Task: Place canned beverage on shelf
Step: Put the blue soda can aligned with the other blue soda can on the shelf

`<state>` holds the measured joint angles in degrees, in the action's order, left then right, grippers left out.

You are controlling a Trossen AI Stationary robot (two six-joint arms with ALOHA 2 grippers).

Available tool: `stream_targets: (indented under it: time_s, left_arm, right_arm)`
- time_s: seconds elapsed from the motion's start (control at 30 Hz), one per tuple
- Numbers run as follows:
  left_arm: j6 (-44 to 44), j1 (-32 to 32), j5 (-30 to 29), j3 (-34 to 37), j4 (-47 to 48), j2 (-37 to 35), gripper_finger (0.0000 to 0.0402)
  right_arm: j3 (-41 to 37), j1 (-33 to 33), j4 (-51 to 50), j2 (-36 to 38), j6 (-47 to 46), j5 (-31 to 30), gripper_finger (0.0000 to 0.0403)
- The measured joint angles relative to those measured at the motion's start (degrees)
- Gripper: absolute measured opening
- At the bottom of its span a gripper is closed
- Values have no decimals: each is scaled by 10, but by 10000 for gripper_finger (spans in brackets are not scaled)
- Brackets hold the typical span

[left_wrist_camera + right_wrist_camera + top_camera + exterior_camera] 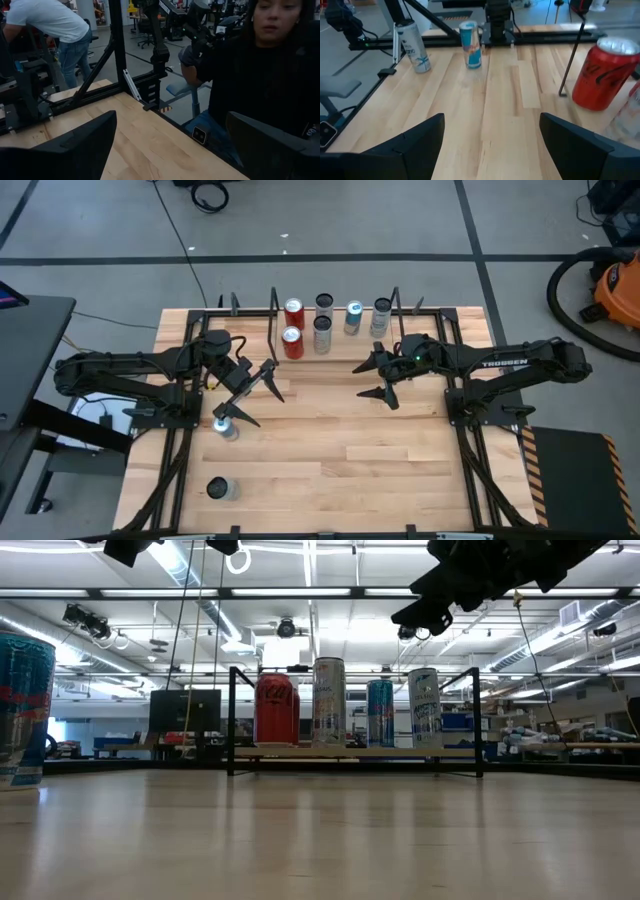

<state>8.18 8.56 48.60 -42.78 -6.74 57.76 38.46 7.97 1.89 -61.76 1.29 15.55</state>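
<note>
High view: nearest the front edge of the table [350, 480], one can [219, 488] stands alone. Farther in, a second can [226, 426] stands just below the left gripper [248, 398], fingers spread, empty. The right gripper [381, 379] hangs open too. Farthest, the shelf [255, 321] carries six cans.

Past the right gripper's [490, 145] two dark, spread fingers, the shelf carries a red soda can [602, 75] beside a thin black upright rod [570, 55], with a blue-and-silver slim can [470, 44] and a white slim can [413, 46] standing farther off on the light wood table near a black rail [470, 40].
</note>
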Motion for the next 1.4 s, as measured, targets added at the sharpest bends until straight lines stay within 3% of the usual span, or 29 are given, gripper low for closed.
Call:
stream_targets:
  time_s: [0.37,0.87,1.13,1.4]
  left_arm:
    - [15,-1,0,0,-7,0,376]
    - [-49,-36,-6,0,-4,0,376]
    - [-100,-47,-176,0,0,0,376]
    - [-120,-47,-245,0,-2,0,376]
  right_arm:
    - [0,-1,-42,0,-17,3,334]
    - [0,-21,-35,0,-12,4,334]
    - [0,-21,-35,0,-11,4,334]
    - [0,-21,-13,0,7,4,334]
